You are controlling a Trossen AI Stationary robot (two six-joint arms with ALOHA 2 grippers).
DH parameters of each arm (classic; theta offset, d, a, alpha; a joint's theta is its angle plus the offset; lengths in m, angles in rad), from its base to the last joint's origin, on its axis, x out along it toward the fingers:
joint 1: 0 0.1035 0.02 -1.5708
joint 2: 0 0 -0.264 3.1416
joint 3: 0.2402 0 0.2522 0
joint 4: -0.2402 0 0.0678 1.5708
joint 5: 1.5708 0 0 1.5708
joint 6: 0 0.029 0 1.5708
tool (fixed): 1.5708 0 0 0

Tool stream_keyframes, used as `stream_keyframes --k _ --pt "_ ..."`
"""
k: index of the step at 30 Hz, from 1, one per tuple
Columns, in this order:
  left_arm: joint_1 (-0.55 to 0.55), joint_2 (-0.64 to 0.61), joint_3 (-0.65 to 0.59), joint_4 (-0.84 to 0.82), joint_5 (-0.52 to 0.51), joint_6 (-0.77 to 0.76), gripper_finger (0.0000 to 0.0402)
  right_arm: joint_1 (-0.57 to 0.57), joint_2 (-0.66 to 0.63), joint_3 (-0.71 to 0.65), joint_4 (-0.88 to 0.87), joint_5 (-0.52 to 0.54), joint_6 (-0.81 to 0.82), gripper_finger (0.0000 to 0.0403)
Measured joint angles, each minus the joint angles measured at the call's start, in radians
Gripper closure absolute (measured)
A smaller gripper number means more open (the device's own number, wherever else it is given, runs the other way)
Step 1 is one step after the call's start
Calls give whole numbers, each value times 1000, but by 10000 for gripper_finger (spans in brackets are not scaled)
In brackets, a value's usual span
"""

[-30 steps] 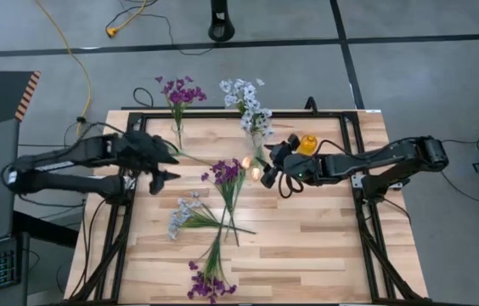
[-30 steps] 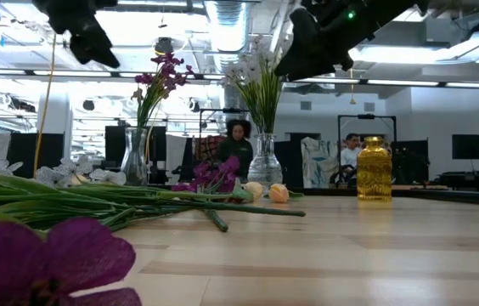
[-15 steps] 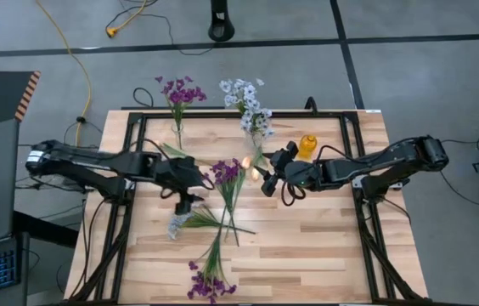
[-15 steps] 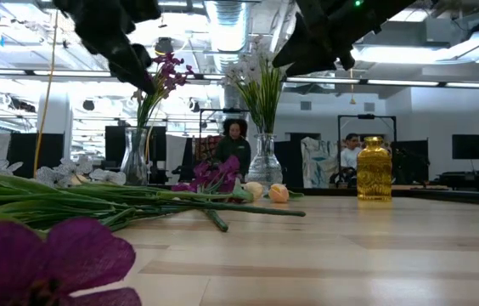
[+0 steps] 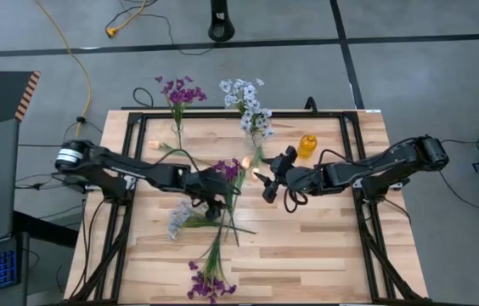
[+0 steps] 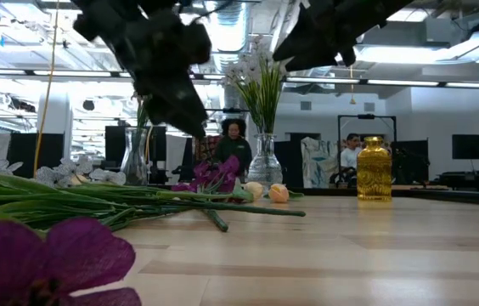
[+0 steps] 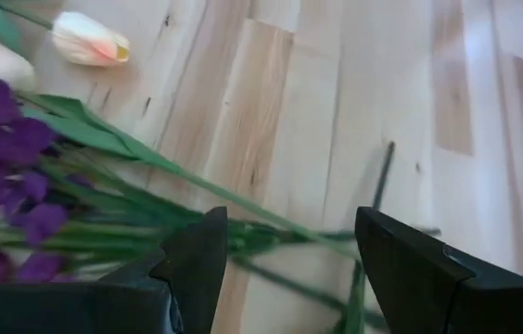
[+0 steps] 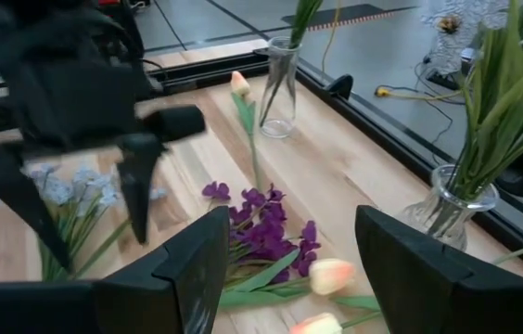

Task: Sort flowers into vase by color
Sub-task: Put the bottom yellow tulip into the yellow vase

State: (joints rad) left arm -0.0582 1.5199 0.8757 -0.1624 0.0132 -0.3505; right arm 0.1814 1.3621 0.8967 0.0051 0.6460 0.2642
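A butcher-block bench (image 5: 307, 246) on a black metal frame (image 5: 367, 229) stands on a grey concrete floor (image 5: 426, 85) crossed by dark tape lines. A yellow cable (image 5: 74, 59) snakes over the floor beyond the bench's far left corner, near a hazard-striped mat (image 5: 2, 93). Behind the bench, an open workshop with exposed ceiling ducts (image 6: 227, 21) and bright strip lighting holds dark monitors (image 6: 473, 146); two people (image 6: 235, 140) sit in the distance.
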Motion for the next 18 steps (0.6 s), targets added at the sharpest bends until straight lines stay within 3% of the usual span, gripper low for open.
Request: stream_keyframes --k 10,18 --pt "0 189 0 161 -83 -16 178 29 0 0 0 0 -2 142" --pt "0 250 0 226 -120 -14 178 29 0 0 -1 1 -2 142"
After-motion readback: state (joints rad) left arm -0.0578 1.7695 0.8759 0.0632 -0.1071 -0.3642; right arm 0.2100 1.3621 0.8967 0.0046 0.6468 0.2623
